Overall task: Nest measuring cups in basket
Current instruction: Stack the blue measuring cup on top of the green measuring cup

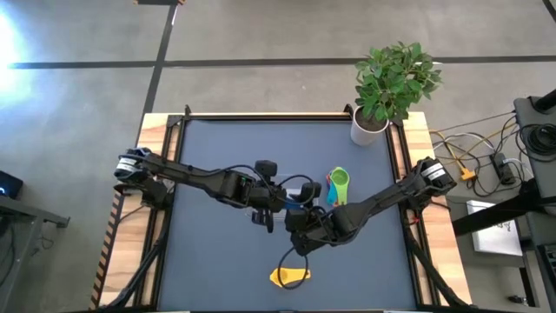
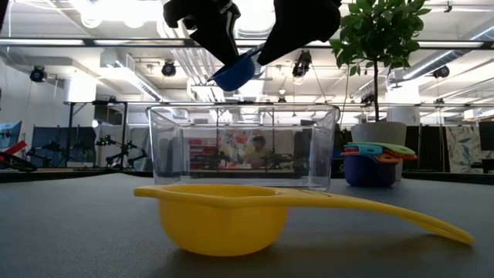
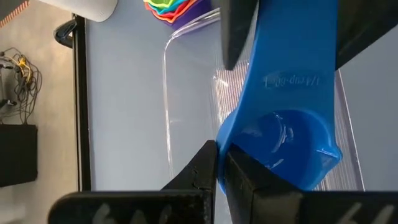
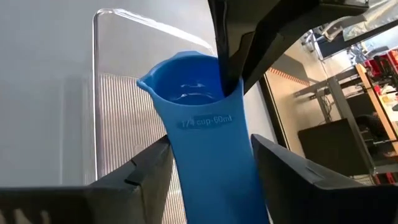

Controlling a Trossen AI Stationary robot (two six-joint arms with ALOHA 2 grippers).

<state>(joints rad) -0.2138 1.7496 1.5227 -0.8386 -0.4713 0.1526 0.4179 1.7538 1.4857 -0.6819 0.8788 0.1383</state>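
Grippers meet above the clear basket (image 2: 243, 147), where we see a blue measuring cup (image 2: 235, 73) held in the air over the basket's open top, well clear of its floor. The left gripper (image 3: 219, 171) has its fingers drawn nearly together on the rim of the cup's bowl, one finger inside the bowl and one outside. The right gripper (image 4: 211, 165) stands wider, with the cup's flat handle lying between its two fingers; we cannot tell from these views whether those fingers press the handle or merely flank it. Raised lettering on the handle reads "1/4 cup 60ml" in the right wrist view, and the same mark shows upside down in the left wrist view.

Beyond the basket, toward the potted plant (image 1: 395, 78), a stack of nested measuring cups (image 2: 374, 162) sits on the dark surface (image 1: 217, 156), just beside the basket and apart from it; we make out green, orange and red handles fanned over a purple bowl. From above, the green handle (image 1: 340, 181) of that stack shows next to the right arm.

On the near side of the basket, away from the plant, a yellow measuring cup (image 2: 231, 220) rests upright on the surface by itself, its long handle pointing off to one side.
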